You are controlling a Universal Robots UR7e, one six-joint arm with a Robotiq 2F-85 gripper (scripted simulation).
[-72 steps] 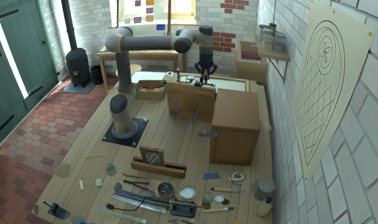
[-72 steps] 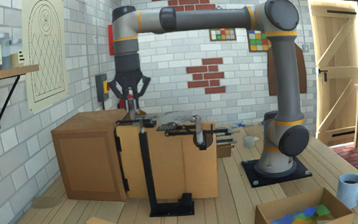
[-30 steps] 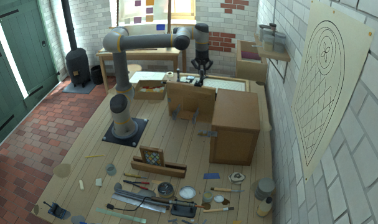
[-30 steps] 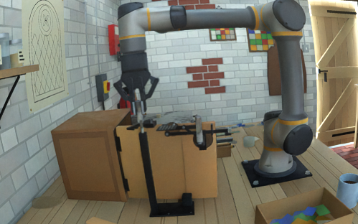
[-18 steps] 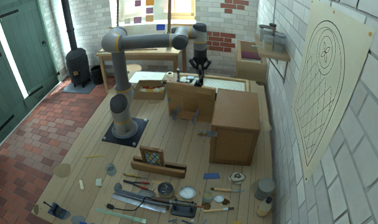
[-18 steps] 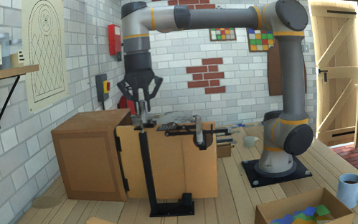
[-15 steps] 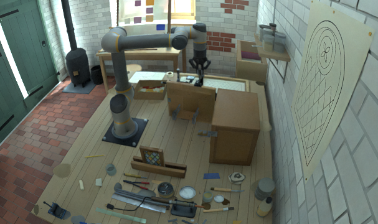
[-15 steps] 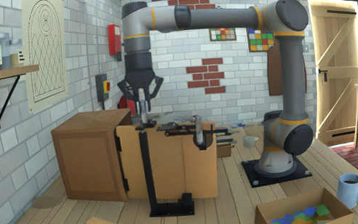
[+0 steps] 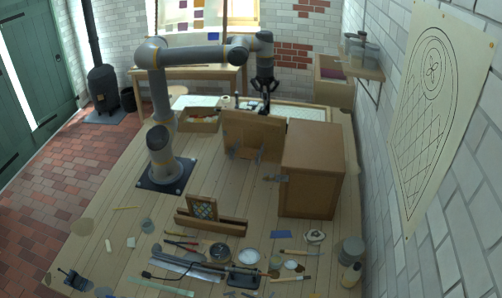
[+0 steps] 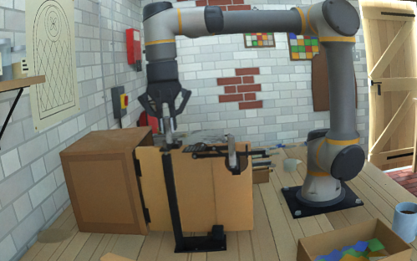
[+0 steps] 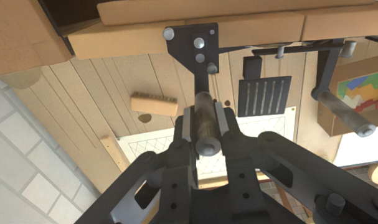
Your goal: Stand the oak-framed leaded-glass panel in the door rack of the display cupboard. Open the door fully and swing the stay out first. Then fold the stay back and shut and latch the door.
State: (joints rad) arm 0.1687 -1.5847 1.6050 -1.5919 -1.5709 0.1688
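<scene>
The display cupboard (image 9: pixel 312 165) stands on the right of the plank workbench with its door (image 9: pixel 254 134) swung wide open to the left. The stay's upright grey handle (image 11: pixel 205 124) is held in my closed gripper (image 11: pixel 204 119) at the door's top edge, near the hinge side (image 10: pixel 168 125). The black stay bar (image 10: pixel 171 196) runs down the door's outer face to a foot on the bench top. A second grey handle (image 10: pixel 230 152) stands further along the door top. The oak-framed leaded-glass panel (image 9: pixel 201 208) stands in a wooden holder (image 9: pixel 211 223) well in front of the cupboard.
Behind the cupboard lie a large framed panel (image 9: pixel 300 111) and a tray of coloured glass (image 9: pixel 199 119). My arm's base (image 9: pixel 164 169) sits left of the door. Tools and tins (image 9: pixel 234 256) litter the near part of the bench top. A brick wall with a shelf (image 9: pixel 360 62) runs along the right.
</scene>
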